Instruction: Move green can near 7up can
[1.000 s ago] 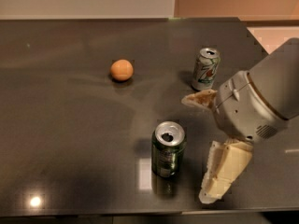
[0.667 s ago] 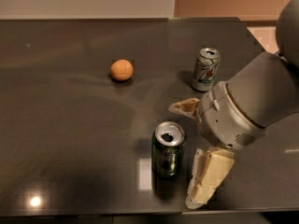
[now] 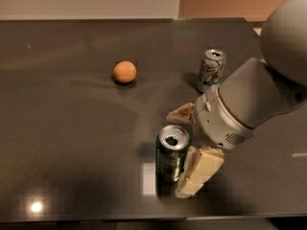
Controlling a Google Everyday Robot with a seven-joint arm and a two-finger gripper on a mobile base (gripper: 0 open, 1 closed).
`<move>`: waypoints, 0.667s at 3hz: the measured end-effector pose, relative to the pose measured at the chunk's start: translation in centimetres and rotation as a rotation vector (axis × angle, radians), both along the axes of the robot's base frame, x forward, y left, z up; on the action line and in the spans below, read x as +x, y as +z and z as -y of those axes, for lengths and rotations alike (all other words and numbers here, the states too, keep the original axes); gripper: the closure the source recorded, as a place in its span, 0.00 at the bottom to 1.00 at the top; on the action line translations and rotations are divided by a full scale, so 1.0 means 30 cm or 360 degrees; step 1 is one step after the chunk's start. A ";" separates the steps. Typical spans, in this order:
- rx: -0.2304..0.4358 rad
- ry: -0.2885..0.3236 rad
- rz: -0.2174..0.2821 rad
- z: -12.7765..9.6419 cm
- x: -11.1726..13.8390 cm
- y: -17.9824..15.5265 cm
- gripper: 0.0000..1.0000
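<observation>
The green can (image 3: 171, 153), dark and shiny with an opened silver top, stands upright near the table's front edge. The 7up can (image 3: 211, 70), pale with green and red markings, stands upright farther back and to the right. My gripper (image 3: 189, 143) is open at the green can's right side. One cream finger (image 3: 181, 113) lies just behind the can. The other finger (image 3: 200, 170) is at the can's right front, close to it or touching it. The grey wrist (image 3: 240, 110) stands between the two cans.
An orange ball (image 3: 125, 72) lies at the middle left of the dark table (image 3: 72, 128). The table's front edge runs just below the green can. A wall stands behind the far edge.
My gripper has moved left toward the green can, so its fingers now flank the can's right side. The cans and the ball have not moved.
</observation>
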State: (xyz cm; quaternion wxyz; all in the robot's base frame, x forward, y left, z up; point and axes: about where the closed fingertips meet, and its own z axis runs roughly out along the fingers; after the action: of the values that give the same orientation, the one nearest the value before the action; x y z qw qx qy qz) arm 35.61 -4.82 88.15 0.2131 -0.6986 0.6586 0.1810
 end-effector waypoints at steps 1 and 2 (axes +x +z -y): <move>0.0003 -0.0046 -0.0007 0.013 0.025 0.005 0.39; 0.0014 -0.0110 -0.0004 0.046 0.054 0.034 0.62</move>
State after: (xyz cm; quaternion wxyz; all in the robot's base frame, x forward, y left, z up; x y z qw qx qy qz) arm 37.21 -6.20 89.16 0.2215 -0.6742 0.6818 0.1774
